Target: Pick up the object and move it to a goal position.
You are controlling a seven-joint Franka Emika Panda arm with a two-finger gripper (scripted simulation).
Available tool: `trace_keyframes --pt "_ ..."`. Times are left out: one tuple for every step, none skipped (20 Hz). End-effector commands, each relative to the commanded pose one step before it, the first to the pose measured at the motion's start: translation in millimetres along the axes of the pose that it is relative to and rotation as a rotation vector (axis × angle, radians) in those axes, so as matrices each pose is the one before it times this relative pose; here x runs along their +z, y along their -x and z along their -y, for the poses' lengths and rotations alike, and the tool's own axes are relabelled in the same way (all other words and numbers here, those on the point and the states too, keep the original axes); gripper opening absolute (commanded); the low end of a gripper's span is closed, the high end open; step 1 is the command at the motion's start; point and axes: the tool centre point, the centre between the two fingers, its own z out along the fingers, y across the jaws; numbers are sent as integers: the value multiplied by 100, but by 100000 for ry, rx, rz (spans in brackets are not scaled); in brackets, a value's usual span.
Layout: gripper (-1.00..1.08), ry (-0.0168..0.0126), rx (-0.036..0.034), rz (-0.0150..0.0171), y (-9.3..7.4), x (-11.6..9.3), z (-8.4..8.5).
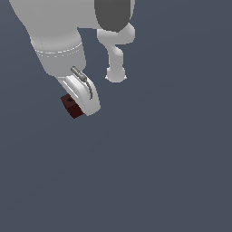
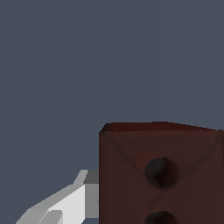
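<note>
The cube [image 1: 71, 105] is the landmark here: a small maroon block with a dark spot on its face, sitting right at the tip of the gripper [image 1: 78, 108], partly hidden behind the white finger [image 1: 86, 97] that crosses in front of it in the exterior view. In the wrist view the cube [image 2: 162, 175] fills the lower corner of the picture, two dark spots showing on its near face, and one pale finger [image 2: 70, 201] lies against its side, touching or very nearly so. That closeness suggests the pincer is clamped on the cube, or about to be, since the block sits just where the fingers would meet; yet only one finger shows beside it (the other is out of sight), so I cannot tell whether the jaws are closed on it. Whether the cube rests on the grey floor [image 1: 158, 172] or hangs just above it is also unclear: no shadow shows beneath it. No goal marker is visible, so the carry looks largely undone
</note>
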Motion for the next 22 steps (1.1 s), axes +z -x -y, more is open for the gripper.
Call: trace_keyframes --pt "-100 -166 -84 -60 -548 -1350 388" --pt "-100 0 0 0 -207 -449 138" --pt "-100 0 0 0 -200 -430 134" --pt "-100 0 0 0 -185 -397 125" --pt "-100 0 0 0 -170 -363 116" --pt "-100 0 0 0 -156 -331 107" --pt "-100 0 0 0 -143 -301 99" --pt "-100 0 0 0 -131 -273 91" --pt "-100 0 0 0 -119 -247 83" --pt "-100 -46 -10 50 -123 -217 63" --pt "-100 0 0 0 -97 -199 69" --pt "-100 0 0 0 -87 -176 62" --pt "-100 0 0 0 -77 -156 56" --pt "-100 0 0 0 -68 -136 50" --pt "-100 0 0 0 -59 -118 44" --pt "-100 0 0 0 -51 -100 38" --pt "-100 0 0 0 -42 -83 32" --pt "-100 0 0 0 -34 -67 26" --pt "-100 0 0 0 -26 -52 20" --pt "-100 0 0 0 -19 -36 14" --pt "-100 0 0 0 -11 -22 9" --pt "-100 0 0 0 -4 -7 3"
